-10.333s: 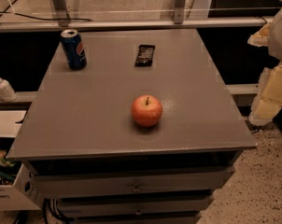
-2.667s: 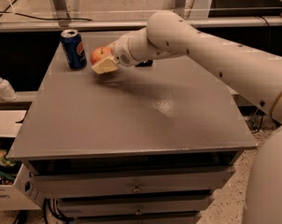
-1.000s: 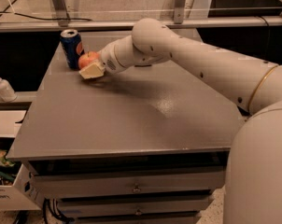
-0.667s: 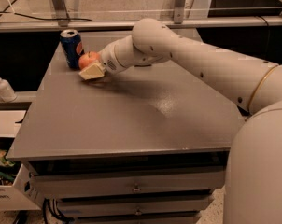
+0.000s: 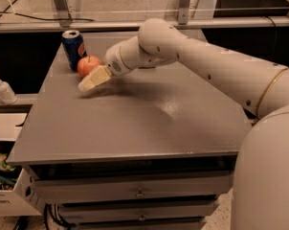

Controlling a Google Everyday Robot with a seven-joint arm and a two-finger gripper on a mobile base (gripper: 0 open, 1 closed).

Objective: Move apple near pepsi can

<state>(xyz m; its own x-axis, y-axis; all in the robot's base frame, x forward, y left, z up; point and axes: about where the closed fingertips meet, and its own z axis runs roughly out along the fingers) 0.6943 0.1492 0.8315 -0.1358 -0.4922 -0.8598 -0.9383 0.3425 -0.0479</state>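
The red-orange apple (image 5: 88, 63) sits on the grey table (image 5: 135, 123) at its far left, right beside the dark blue pepsi can (image 5: 73, 48), which stands upright just behind and left of it. My gripper (image 5: 91, 78), cream-coloured, is at the apple's front right side, low over the table, and overlaps the apple's lower edge. The white arm reaches in from the right across the back of the table.
A white pump bottle (image 5: 2, 88) stands on a ledge left of the table. A box of clutter (image 5: 3, 186) sits on the floor at the lower left. Drawers (image 5: 139, 193) run under the table's front edge. A metal frame (image 5: 183, 4) stands behind.
Since about ten seconds ago the apple has gone from the table's middle to beside the can. Over the last second the arm and apple have barely moved.
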